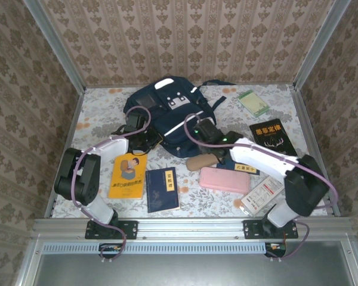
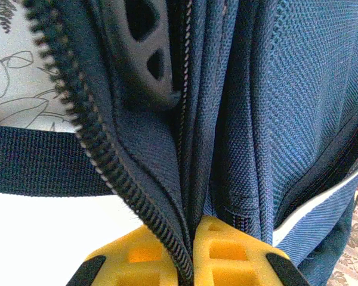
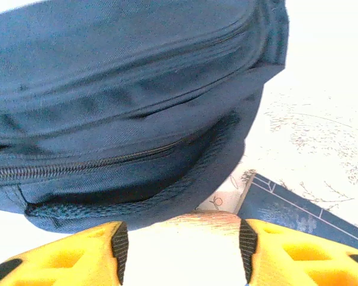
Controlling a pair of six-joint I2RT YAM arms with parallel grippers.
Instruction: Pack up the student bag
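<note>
- Right now the student bag (image 1: 167,116) lies in the middle of the table (image 1: 95,113), toward the far side. Its front pocket with the white patches faces up.
- Its long axis runs from far to near, leaning a little to my right at the near end.
- My left claw (image 2: 188,244) is pinched tight on the bag's zip edge. The zipper teeth run straight down between the 2 yellow fingers, and dark fabric folds on either side.
- That grip is on the bag's near-left side, so I judge the mouth to be there, and my left arm is the nearer one to it.
- My right claw (image 3: 182,229) is part open above a tan case (image 1: 201,162). Both pads look clear of the case's sides, so I read it as not yet gripped.
- From the right claw, the bag's rounded near end sits just ahead, with a closed zip line across it and no opening that I can see on this side.
- The coming move turns on that: I think the case must travel leftward around the near end to the edge my left claw holds.
- Further out lie a pink case (image 1: 225,179), a yellow book (image 1: 127,176), a navy book (image 1: 161,189) and a black book (image 1: 272,137), all apart from the bag.
</note>
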